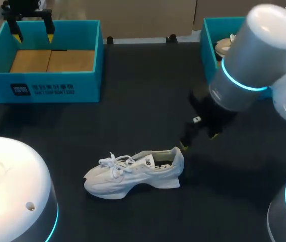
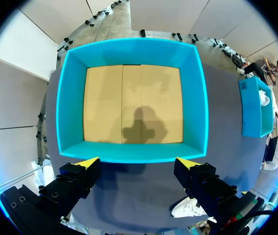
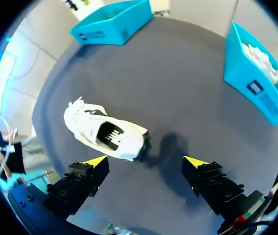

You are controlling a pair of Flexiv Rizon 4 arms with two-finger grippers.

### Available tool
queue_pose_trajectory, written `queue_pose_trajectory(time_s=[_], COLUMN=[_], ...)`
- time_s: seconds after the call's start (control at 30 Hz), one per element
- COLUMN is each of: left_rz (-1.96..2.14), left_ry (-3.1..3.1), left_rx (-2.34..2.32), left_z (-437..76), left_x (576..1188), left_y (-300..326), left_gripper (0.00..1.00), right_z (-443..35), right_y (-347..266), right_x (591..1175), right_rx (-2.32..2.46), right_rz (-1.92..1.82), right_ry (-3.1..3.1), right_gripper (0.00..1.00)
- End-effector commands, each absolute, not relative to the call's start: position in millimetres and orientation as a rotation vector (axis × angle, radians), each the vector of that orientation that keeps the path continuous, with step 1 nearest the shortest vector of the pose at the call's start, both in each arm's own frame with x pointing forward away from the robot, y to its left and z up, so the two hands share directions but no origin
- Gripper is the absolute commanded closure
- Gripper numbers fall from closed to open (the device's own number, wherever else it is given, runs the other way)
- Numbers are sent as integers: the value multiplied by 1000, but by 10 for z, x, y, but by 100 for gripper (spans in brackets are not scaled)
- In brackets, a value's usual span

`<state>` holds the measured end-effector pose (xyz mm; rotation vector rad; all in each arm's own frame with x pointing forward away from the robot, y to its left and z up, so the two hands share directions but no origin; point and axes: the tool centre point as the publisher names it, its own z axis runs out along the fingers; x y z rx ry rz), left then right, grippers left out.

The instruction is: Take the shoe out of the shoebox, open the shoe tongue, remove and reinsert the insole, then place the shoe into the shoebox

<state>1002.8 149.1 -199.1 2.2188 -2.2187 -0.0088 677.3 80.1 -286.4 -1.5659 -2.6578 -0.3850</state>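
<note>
Black print on shoebox (image 1: pixel 42 89) front wall; L gripper (image 2: pixel 137 160) spread wide, empty, above it; R gripper (image 3: pixel 145 160) likewise agape near shoe (image 1: pixel 133 174) heel.

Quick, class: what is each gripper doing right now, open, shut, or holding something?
Left gripper: open, holding nothing, over the empty shoebox.
Right gripper: open, holding nothing, near the shoe.
</note>
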Motion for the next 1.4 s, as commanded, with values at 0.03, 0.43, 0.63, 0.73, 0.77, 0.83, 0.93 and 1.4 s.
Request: queue_pose_trajectory(time_s=[0.03, 0.43, 0.63, 0.73, 0.77, 0.83, 0.93, 1.4], left_rz=[-7, -7, -7, -7, -7, -7, -7, -7], left_ry=[-2219, -2219, -2219, -2219, -2219, -2219, -2219, -2219], left_rx=[2219, 2219, 2219, 2219, 2219, 2219, 2219, 2219], left_z=[-1993, -1993, -1993, -1993, -1993, -1993, -1993, -1993], left_x=[10021, 10021, 10021, 10021, 10021, 10021, 10021, 10021], left_y=[1494, 1494, 1494, 1494, 1494, 1494, 1494, 1494], left_gripper=[0, 0, 0, 0, 0, 0, 0, 0], right_z=[-2913, -2927, -3245, -3337, -3337, -3337, -3337, -3622], right_y=[526, 556, 423, 388, 388, 388, 388, 162], right_x=[6647, 6667, 6732, 6705, 6705, 6705, 6705, 6788], right_rx=[-591, -490, -176, -72, -72, -72, -72, -89], right_rz=[-1401, -1353, -1360, -1442, -1442, -1442, -1442, -1586], right_ry=[-2412, -2491, -2669, -2691, -2691, -2691, -2691, -2616], right_gripper=[0, 0, 0, 0, 0, 0, 0, 0])
